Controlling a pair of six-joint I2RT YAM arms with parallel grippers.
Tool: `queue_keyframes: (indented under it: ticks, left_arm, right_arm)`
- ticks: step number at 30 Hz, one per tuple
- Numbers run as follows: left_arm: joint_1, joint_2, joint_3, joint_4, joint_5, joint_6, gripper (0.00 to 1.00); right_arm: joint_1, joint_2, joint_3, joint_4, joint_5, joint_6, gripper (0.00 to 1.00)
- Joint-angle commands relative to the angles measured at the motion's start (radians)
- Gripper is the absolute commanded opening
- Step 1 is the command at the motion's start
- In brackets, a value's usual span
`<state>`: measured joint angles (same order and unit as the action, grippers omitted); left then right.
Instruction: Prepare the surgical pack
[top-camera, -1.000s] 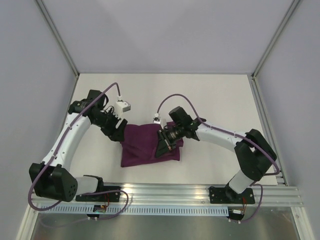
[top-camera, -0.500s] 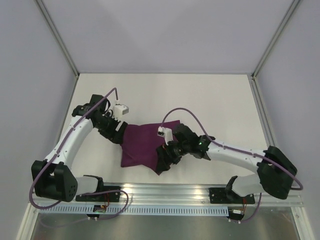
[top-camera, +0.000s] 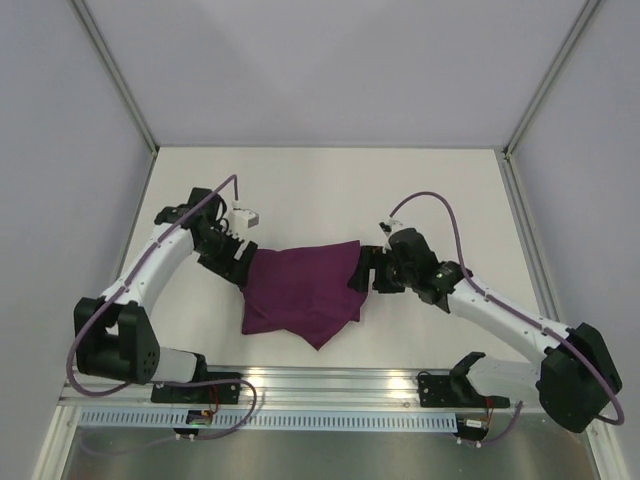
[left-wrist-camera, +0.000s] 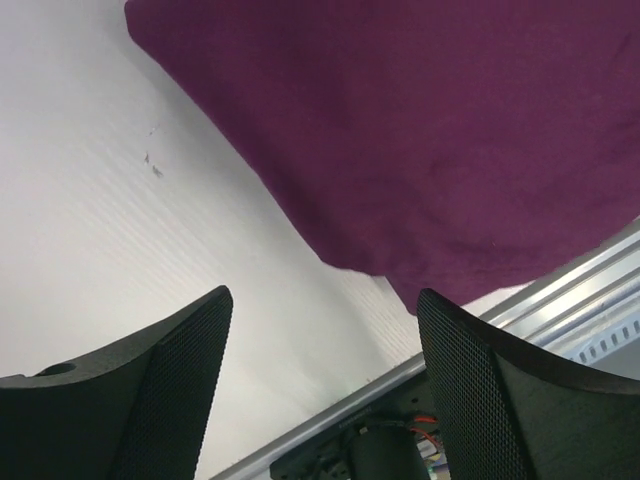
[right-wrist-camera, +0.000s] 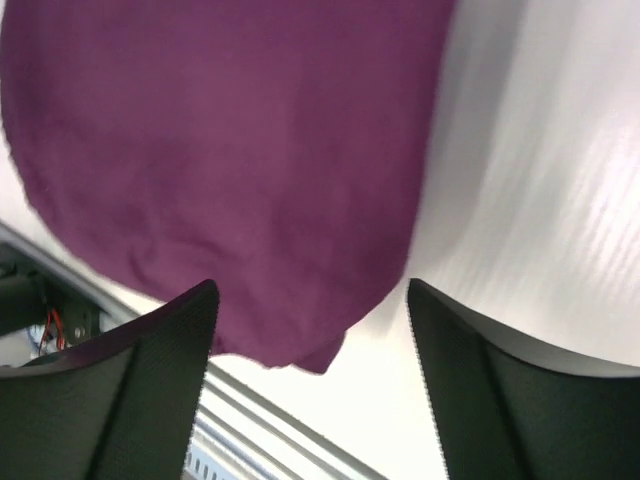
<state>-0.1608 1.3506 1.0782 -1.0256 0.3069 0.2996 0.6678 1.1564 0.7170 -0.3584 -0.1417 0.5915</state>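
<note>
Looking down from above, the purple cloth (top-camera: 300, 290) lies as a folded bundle on the white surface (top-camera: 440, 200) between the two arms. A second ago the right pincer (top-camera: 366, 276) sat closed over the cloth's right part; half a second ago it was down at the near corner; now it stands wide apart just beside the right edge, holding nothing. The cloth's outline has changed with it: a pointed flap now reaches toward the near rail, so I judge that a fold has just been laid and let go, and the bundle may need squaring up. The left pincer (top-camera: 236, 264) has barely shifted and hovers at the far-left corner of the cloth.

From the left wrist, the left pincer (left-wrist-camera: 325, 385) is spread wide with nothing between its fingers (left-wrist-camera: 165, 390); the cloth (left-wrist-camera: 420, 130) fills the upper part of the view, ahead of the tips and apart from them; bare surface (left-wrist-camera: 120, 220) lies under the gap.

From the right wrist, slightly blurred, the right pincer (right-wrist-camera: 310, 390) is likewise spread and empty; the cloth (right-wrist-camera: 220, 150) lies ahead and to one side, its rounded edge showing just above the gap; whether the tips touch the fabric I cannot tell.
</note>
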Motion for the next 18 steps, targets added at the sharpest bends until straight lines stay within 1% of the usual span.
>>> queue_keyframes:
  ticks: [1,3,5,7,8,9,10,11,12,13,14,15,16,17,18]
  left_arm:
    - [0.006,0.088,0.049,0.084,0.037,-0.004,0.84]
    - [0.006,0.146,0.052,0.102,0.038,-0.002,0.86]
    - [0.006,0.194,0.045,0.124,0.049,-0.002,0.86]
    - [0.006,0.215,0.031,0.15,0.076,0.006,0.85]
    - [0.006,0.231,0.01,0.162,0.089,0.021,0.82]
    - [0.006,0.239,-0.001,0.189,0.106,0.027,0.79]
    - [0.006,0.245,-0.012,0.2,0.109,0.033,0.76]
    - [0.006,0.258,-0.027,0.205,0.109,0.041,0.61]
    - [0.006,0.266,-0.035,0.211,0.106,0.052,0.53]
    - [0.006,0.272,-0.044,0.22,0.106,0.061,0.46]
    - [0.006,0.281,-0.06,0.223,0.11,0.067,0.33]
    - [0.006,0.286,-0.066,0.226,0.124,0.073,0.26]
    - [0.006,0.292,-0.076,0.236,0.127,0.081,0.19]
    - [0.006,0.294,-0.081,0.243,0.126,0.082,0.07]
    - [0.006,0.294,-0.084,0.252,0.112,0.085,0.03]
  right_arm:
    - [-0.085,0.086,0.027,0.083,-0.041,0.004,0.82]
    - [-0.129,0.144,0.039,0.13,-0.097,-0.016,0.84]
    - [-0.139,0.234,0.044,0.214,-0.139,-0.027,0.84]
    - [-0.14,0.291,0.041,0.314,-0.22,-0.016,0.82]
    - [-0.14,0.348,0.035,0.347,-0.248,-0.006,0.8]
    - [-0.14,0.365,0.019,0.427,-0.289,0.014,0.73]
    - [-0.14,0.385,0.006,0.456,-0.298,0.027,0.7]
    - [-0.14,0.391,-0.01,0.482,-0.303,0.037,0.66]
    - [-0.14,0.396,-0.025,0.531,-0.299,0.05,0.58]
    - [-0.14,0.39,-0.065,0.556,-0.297,0.076,0.53]
    - [-0.14,0.387,-0.082,0.579,-0.294,0.088,0.48]
    - [-0.14,0.385,-0.102,0.619,-0.289,0.102,0.45]
    - [-0.14,0.382,-0.114,0.631,-0.288,0.117,0.44]
    - [-0.14,0.384,-0.137,0.645,-0.285,0.123,0.43]
    - [-0.142,0.384,-0.145,0.665,-0.274,0.128,0.42]
